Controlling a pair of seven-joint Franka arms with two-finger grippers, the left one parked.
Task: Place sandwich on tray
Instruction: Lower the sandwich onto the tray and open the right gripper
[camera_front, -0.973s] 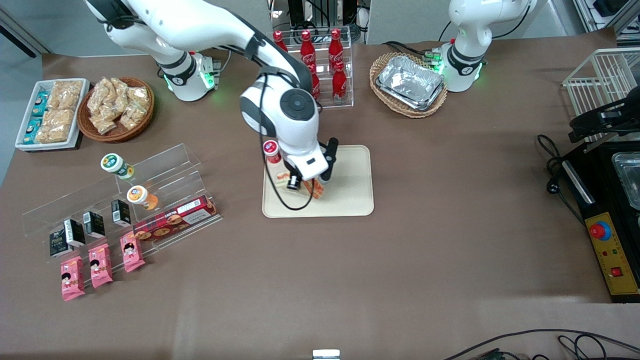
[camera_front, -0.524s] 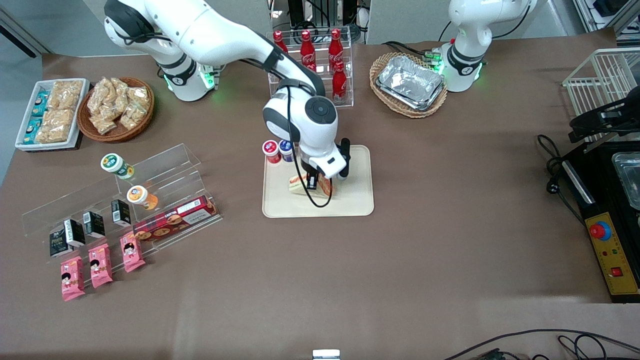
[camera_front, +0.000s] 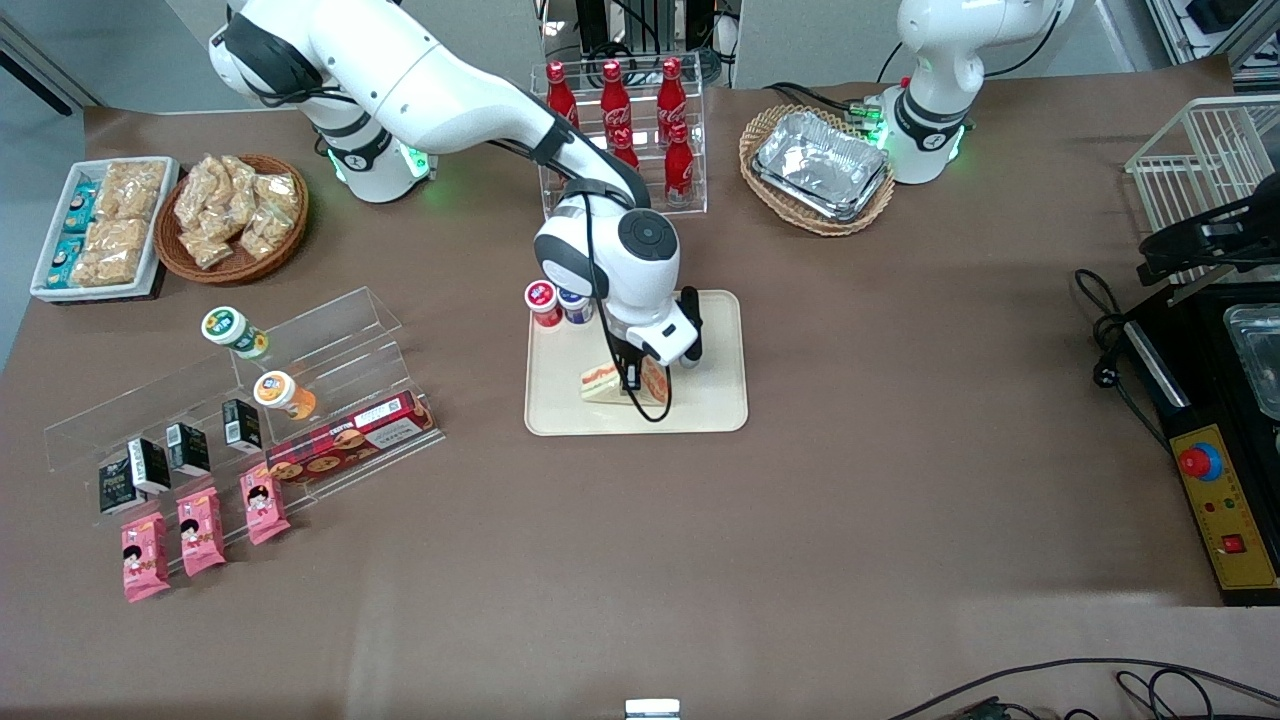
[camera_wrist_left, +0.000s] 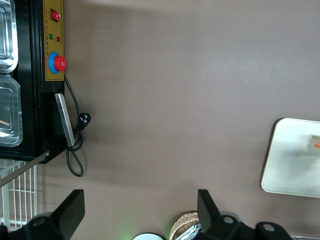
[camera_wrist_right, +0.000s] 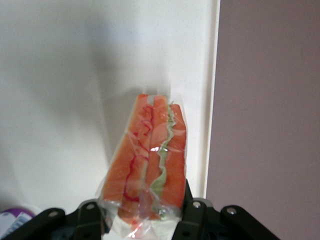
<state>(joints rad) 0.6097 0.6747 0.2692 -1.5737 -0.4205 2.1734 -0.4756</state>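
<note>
The sandwich (camera_front: 607, 381), a plastic-wrapped wedge of pale bread with red-orange filling, sits low over the cream-beige tray (camera_front: 712, 400), near its middle. My right gripper (camera_front: 633, 378) reaches down onto it from above and is shut on it. In the right wrist view the sandwich (camera_wrist_right: 148, 159) points away from the camera with the black fingers (camera_wrist_right: 194, 214) pressed against the wrap on both sides, and the tray (camera_wrist_right: 60, 75) lies beneath it. I cannot tell whether the sandwich touches the tray. The parked arm's wrist view shows the tray (camera_wrist_left: 290, 170) from a distance.
A red-capped bottle (camera_front: 543, 301) and a blue-capped bottle (camera_front: 573, 303) stand at the tray's corner. Farther from the camera are a clear rack of cola bottles (camera_front: 625, 130) and a basket of foil trays (camera_front: 820, 168). An acrylic shelf of snacks (camera_front: 300, 400) lies toward the working arm's end.
The gripper has carried the sandwich toward the tray's middle and lowered it. The wrist moved off the tray's corner, uncovering the blue-capped bottle.
</note>
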